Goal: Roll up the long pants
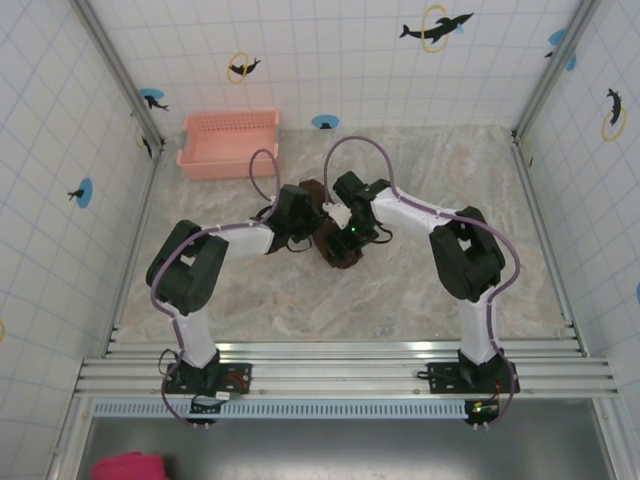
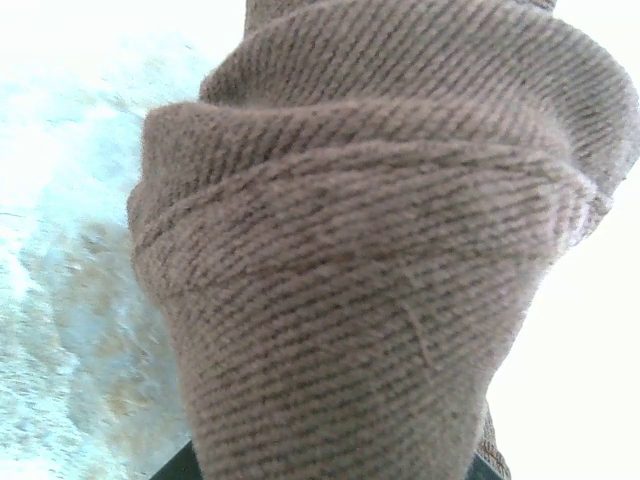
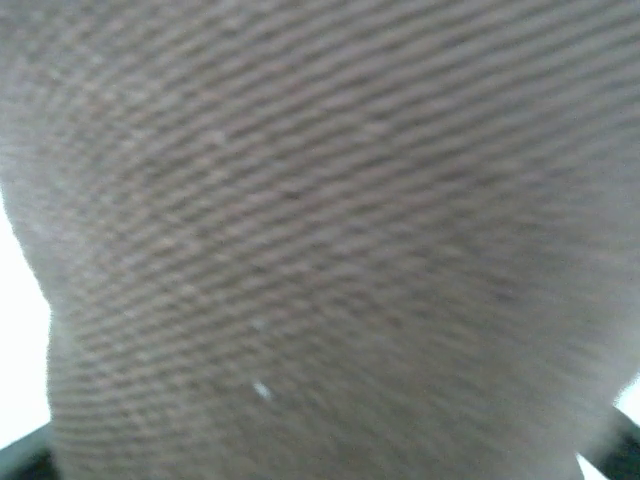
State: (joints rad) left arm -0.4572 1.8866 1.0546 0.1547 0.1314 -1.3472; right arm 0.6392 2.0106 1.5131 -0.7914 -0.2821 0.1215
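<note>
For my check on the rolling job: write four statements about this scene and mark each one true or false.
1. The long pants lie spread flat with the legs straight. False: they sit bunched in a compact bundle mid-table.
2. The pink basket stands at the table's far left corner. True.
3. The pants lie inside the basket. False: they lie on the table, apart from it.
4. The left arm and the right arm reach toward the bundle from opposite sides. True.
</note>
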